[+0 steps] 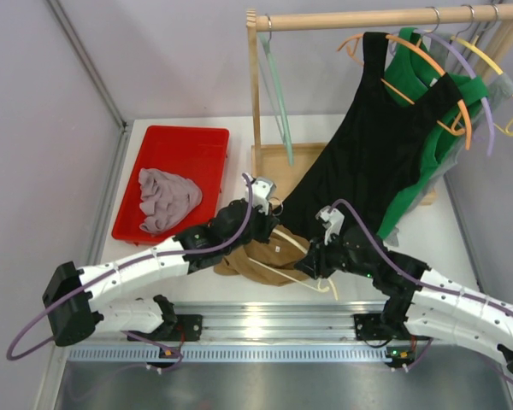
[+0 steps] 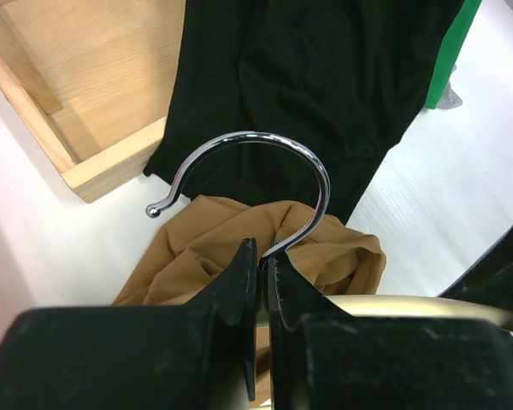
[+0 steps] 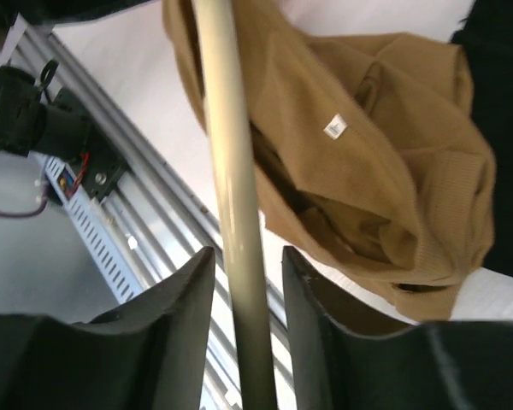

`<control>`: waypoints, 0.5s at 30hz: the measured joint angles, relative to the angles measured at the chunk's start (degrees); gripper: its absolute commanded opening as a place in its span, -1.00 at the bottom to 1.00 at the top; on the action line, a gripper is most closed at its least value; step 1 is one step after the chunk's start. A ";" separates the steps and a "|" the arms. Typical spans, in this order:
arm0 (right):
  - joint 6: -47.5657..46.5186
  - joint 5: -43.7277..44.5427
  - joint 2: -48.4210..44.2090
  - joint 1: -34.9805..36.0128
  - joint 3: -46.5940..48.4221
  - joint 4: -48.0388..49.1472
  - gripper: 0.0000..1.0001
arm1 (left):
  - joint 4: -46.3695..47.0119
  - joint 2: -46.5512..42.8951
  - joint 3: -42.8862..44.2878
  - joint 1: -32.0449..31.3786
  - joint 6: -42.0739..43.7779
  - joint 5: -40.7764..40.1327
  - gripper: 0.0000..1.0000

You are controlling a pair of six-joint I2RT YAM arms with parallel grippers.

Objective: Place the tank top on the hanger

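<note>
The tan-brown tank top [image 1: 255,261] lies crumpled on the table between my two arms. The cream-white hanger [image 1: 306,248] is held up above it. My left gripper [image 2: 262,256] is shut on the stem of the hanger's metal hook [image 2: 256,135], with the tank top [image 2: 214,239] just beyond it. My right gripper [image 3: 248,252] is open. The hanger's cream arm [image 3: 231,154] runs between its fingers with a gap on each side. The tank top [image 3: 359,154], with a small white label, lies just right of that arm. From above, the left gripper [image 1: 269,213] and the right gripper [image 1: 312,260] sit close together.
A red tray [image 1: 175,141] at back left holds a mauve-grey cloth [image 1: 164,198]. A wooden rack [image 1: 368,19] stands at the back on its base [image 1: 278,158]. It carries a black garment [image 1: 376,145] that drapes down to the table, a green garment [image 1: 427,85] and several coloured hangers.
</note>
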 measured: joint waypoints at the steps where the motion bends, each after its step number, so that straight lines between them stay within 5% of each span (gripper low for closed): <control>1: 0.52 1.29 0.04 0.04 0.70 -0.74 -0.13 | 0.09 0.00 -0.04 0.00 -0.04 0.02 -1.00; 4: 1.88 5.55 -0.04 0.07 3.39 -3.96 0.11 | 0.28 -0.07 -0.22 -0.02 0.13 0.26 -1.00; 10: 6.34 13.88 -1.95 0.07 8.98 -12.52 0.29 | 0.24 -0.26 -0.31 -0.63 1.27 0.63 -1.00; 15: 12.28 22.62 -2.12 0.07 14.64 -21.66 0.09 | 0.22 -2.01 -0.74 -1.49 2.93 0.44 -1.00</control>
